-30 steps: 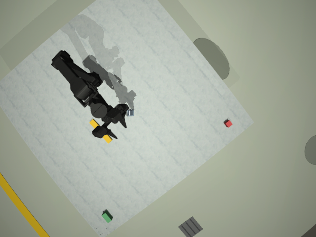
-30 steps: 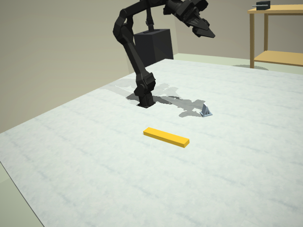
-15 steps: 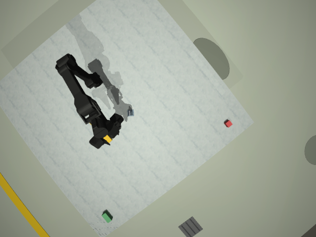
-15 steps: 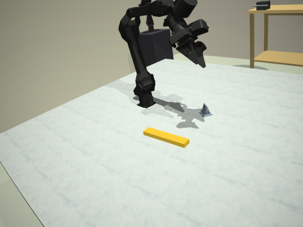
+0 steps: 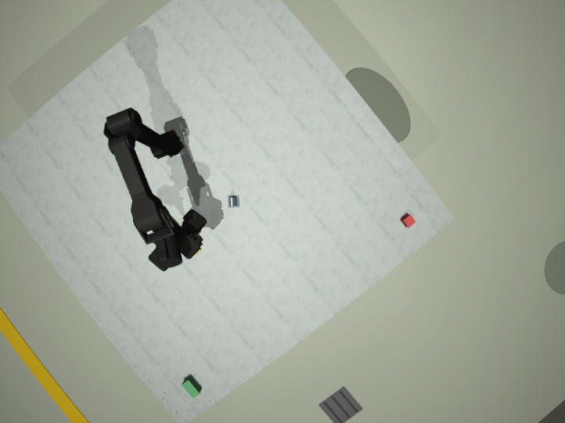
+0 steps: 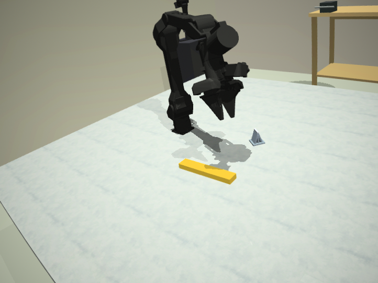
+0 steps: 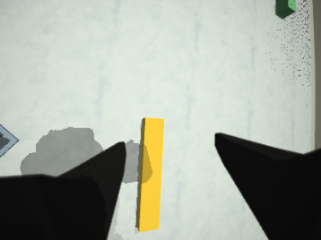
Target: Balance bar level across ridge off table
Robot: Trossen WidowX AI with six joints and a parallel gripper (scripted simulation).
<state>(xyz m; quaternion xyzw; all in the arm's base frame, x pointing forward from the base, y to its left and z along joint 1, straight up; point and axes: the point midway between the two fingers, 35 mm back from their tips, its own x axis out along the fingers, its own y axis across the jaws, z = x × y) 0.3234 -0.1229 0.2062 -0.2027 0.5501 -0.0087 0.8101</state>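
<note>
Gripper open above yellow bar, nothing held

Gripper [image 6: 227, 118] [image 7: 170, 143] is well open, fingertips apart, nothing between them; it hangs above the table [image 5: 292, 234] [image 6: 201, 220] [image 7: 179, 63]. Yellow bar [image 5: 197, 252] [image 6: 206, 171] [image 7: 151, 175] lies flat on the table, lower center in the exterior view. Wrist view: bar runs near-vertical, lower center, seen between the two dark fingers, its whole top face in frame, a shadow over part of it.

In the top view the arm [image 5: 134, 173] [image 6: 172, 65] hides nearly all of the bar; only yellow slivers show, left of and below center. Fingertips can't be made out there.

Ridge [image 5: 233, 201] [image 6: 256, 137] [image 7: 5, 140] stands on the table near frame center in the top view, right of center in the exterior. Wrist view cuts it off at the left edge, just a corner of it visible. Bar is apart from the ridge, not balanced.

Green block [image 5: 192, 386] [image 7: 285, 3]: lower left in top view, upper right in wrist. Red block [image 5: 408, 220]: right side, top view only.
</note>
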